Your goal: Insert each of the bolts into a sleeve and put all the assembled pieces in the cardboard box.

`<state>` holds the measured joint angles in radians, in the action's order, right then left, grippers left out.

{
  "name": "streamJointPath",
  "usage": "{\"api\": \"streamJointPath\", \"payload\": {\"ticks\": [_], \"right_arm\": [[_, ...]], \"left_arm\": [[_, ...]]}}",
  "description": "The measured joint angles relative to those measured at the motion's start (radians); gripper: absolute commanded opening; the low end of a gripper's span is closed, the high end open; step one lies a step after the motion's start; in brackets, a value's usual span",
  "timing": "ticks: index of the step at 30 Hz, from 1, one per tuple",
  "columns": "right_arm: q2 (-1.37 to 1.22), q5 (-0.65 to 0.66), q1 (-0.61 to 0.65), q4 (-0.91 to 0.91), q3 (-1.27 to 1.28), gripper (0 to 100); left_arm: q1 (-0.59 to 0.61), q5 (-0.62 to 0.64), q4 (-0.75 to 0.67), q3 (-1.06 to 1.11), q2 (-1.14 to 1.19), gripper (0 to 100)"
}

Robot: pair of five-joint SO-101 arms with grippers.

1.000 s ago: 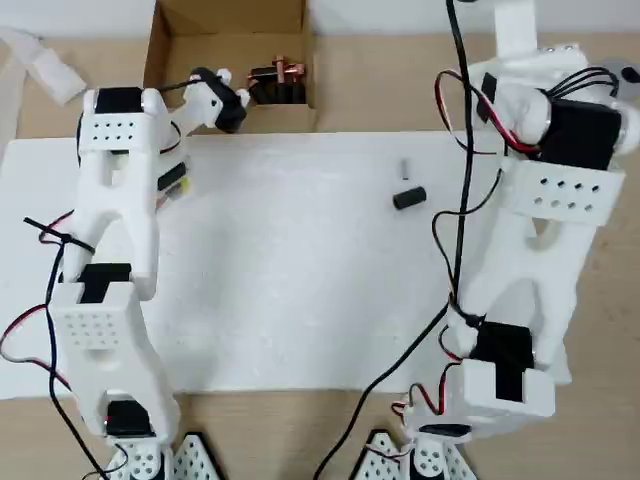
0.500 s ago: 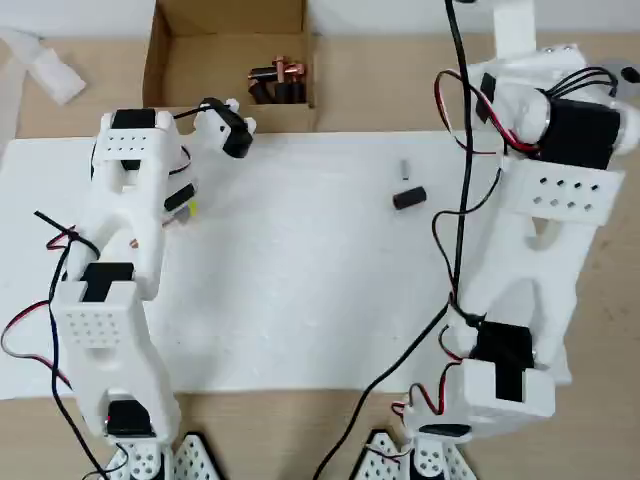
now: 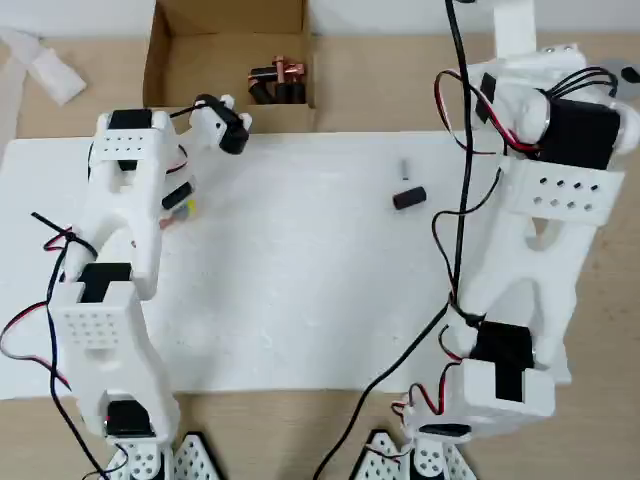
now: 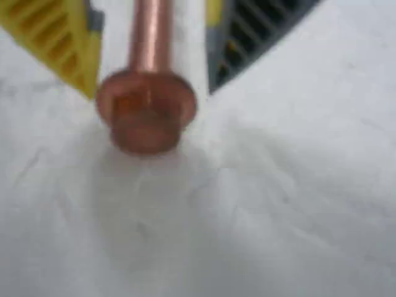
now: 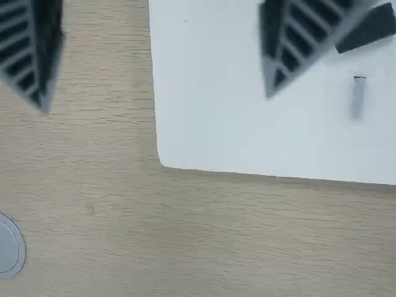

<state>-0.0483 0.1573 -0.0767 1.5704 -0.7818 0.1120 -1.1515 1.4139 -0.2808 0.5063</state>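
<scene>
The left tool (image 4: 151, 90) is open around a copper bolt (image 4: 147, 117), its yellow and black fingers flanking the shank. The bolt's head points down, close above the white foam sheet (image 3: 300, 280). The right tool (image 5: 154, 99) hangs with its fingers wide apart over the corner of the sheet and the wooden table (image 5: 185, 235). A black sleeve (image 3: 408, 197) and a small grey bolt (image 3: 405, 168) lie near each other on the sheet. Assembled pieces (image 3: 277, 82) lie inside the cardboard box (image 3: 160, 60).

Copper bolt (image 4: 146, 111) between the left tool's open fingers, which are yellow and dark-ribbed; beneath it white foam (image 4: 247, 216); the right tool (image 5: 156, 100) grey-ribbed over pale wood-grain tabletop (image 5: 185, 235).
</scene>
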Motion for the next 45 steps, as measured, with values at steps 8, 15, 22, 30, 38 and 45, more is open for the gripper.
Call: {"api": "streamJointPath", "payload": {"ticks": [8, 15, 22, 30, 38, 45], "right_arm": [[0.000, 0.000, 0.000, 0.000, 0.000, 25.7], [0.000, 0.000, 0.000, 0.000, 0.000, 25.7], [0.000, 0.000, 0.000, 0.000, 0.000, 25.7], [0.000, 0.000, 0.000, 0.002, 0.002, 25.7], [0.000, -0.048, 0.069, 0.149, 0.003, 25.7], [0.020, 0.020, 0.120, 0.196, 0.178, 25.9]], "left_arm": [[0.023, -0.080, 0.043, 0.000, 0.000, 9], [0.003, -0.080, -0.003, 0.034, 0.000, 9], [-0.025, -0.049, -0.077, 0.104, -0.005, 8], [-0.028, -0.049, -0.077, 0.115, -0.005, 1], [-0.025, 0.061, 0.040, 0.068, -0.061, 1], [-0.026, 0.256, 0.124, 0.061, -0.390, 1]]}}
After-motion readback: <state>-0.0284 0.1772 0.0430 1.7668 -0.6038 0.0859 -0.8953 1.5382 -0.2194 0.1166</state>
